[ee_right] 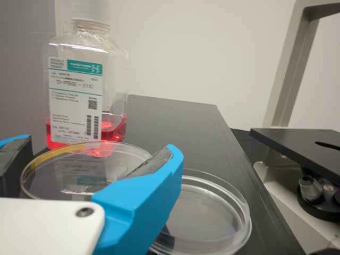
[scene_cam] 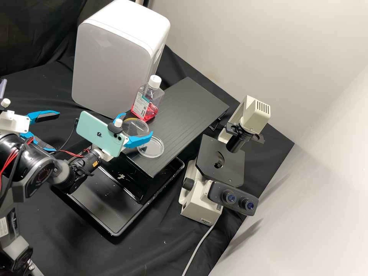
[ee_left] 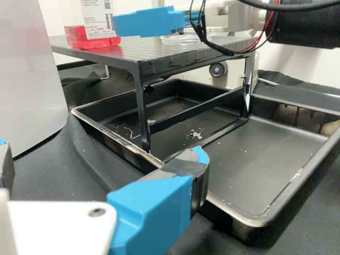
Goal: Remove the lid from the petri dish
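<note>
The petri dish base is clear and lies uncovered on the black raised platform, near its front edge. Its clear lid hangs tilted a little above the platform, just left of the base. My right gripper is shut on the lid's rim. At the bench's far left my left gripper stands open with nothing between its fingers, low beside the black tray.
A bottle of red liquid stands on the platform right behind the lid. A white box-shaped device is behind it. A microscope stands right of the platform. The black tray lies under the platform.
</note>
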`<action>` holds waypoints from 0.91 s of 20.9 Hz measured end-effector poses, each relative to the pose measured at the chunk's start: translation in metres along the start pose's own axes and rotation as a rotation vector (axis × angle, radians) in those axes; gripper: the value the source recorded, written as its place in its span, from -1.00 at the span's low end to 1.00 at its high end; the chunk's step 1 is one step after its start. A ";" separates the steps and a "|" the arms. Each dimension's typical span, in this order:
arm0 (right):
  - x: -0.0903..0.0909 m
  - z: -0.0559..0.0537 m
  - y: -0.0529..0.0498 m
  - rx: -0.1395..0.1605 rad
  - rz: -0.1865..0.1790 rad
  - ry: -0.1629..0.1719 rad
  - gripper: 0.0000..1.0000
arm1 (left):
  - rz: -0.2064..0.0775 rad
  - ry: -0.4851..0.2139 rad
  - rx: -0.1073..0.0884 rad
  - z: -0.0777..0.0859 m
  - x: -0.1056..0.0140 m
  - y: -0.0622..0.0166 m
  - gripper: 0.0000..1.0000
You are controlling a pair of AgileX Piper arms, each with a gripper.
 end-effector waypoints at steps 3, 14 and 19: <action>0.000 0.000 -0.001 0.000 -0.002 -0.002 -1.00 | 0.000 0.000 0.000 0.000 0.000 0.0000 1.00; 0.000 -0.002 -0.007 -0.017 -0.017 -0.002 -1.00 | 0.000 0.000 0.008 0.000 0.000 0.0000 1.00; 0.002 -0.004 -0.005 -0.013 -0.008 0.002 -1.00 | 0.000 0.000 0.016 0.000 0.000 0.0000 1.00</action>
